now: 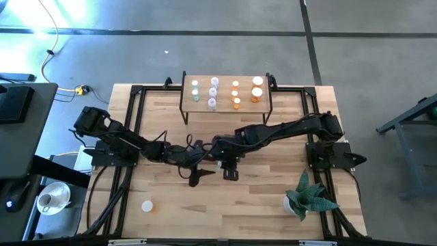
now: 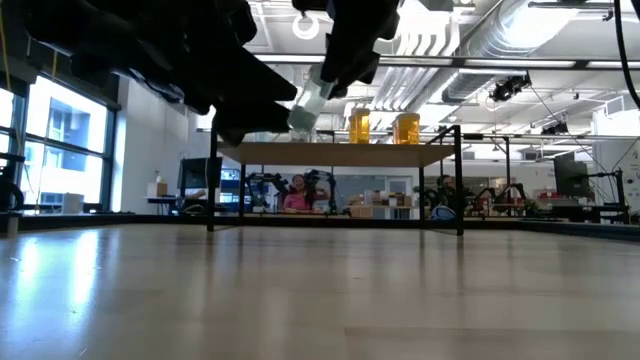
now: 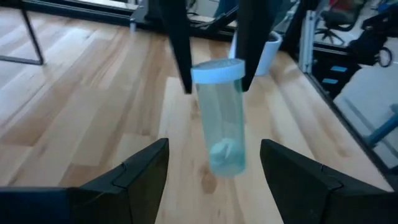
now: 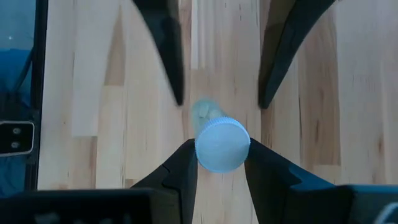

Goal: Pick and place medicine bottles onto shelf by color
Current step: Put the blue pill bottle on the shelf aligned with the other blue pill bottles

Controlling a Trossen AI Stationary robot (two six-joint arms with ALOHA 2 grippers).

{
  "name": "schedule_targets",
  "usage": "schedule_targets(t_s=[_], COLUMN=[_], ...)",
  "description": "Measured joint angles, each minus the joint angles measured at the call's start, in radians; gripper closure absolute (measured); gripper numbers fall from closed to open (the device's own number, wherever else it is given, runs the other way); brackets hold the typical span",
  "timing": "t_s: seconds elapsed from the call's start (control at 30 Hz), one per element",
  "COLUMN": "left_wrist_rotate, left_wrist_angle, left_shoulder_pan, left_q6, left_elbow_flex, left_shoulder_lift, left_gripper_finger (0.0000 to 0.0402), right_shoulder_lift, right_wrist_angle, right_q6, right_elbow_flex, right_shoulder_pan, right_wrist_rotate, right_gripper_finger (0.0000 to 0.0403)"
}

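Hanging above the middle of the counter (image 1: 266, 198): one pale green medicine bottle (image 3: 222, 118), white cap, translucent body, slightly tilted, clear of the wood surface.

Right end effector (image 4: 222, 146): fingers closed on the bottle's white cap, one finger on each side; the bottle body hangs down from the grip.

Left end effector (image 3: 214, 171): fingers spread wide, one on each side of the bottle's lower body, not touching it, holding nothing. The two end effectors meet near the counter's centre, the left arm reaching in from the left edge, the right arm from the right edge.

Shelf (image 1: 225, 109): small light-wood platform on thin black legs, at the middle of the counter's far edge. On it stand pale green and whitish bottles (image 1: 213, 92) toward its left half and orange bottles (image 1: 256, 90) toward its right half, all upright with white caps.

Other items: potted plant (image 1: 308, 197) at the near right corner; small white round object (image 1: 147, 205) lying toward the near left corner, too small to identify.
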Motion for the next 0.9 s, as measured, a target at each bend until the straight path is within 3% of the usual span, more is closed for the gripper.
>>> schedule_targets(t_s=[0.67,0.9], left_wrist_rotate=[-0.007,-0.005], left_wrist_angle=[0.004,0.005], left_shoulder_pan=[0.0,-0.001], left_q6=[-0.047,-0.061], left_elbow_flex=[0.0,0.0], left_shoulder_lift=[0.0,0.0], left_gripper_finger=[0.0161,0.0203], right_shoulder_lift=[0.0,0.0], right_wrist_angle=[0.061,0.062], right_q6=[-0.068,-0.118], right_elbow_flex=[0.0,0.0], right_shoulder_pan=[0.001,0.012], right_wrist_rotate=[0.003,0.012], right_gripper_finger=[0.0299,0.0299])
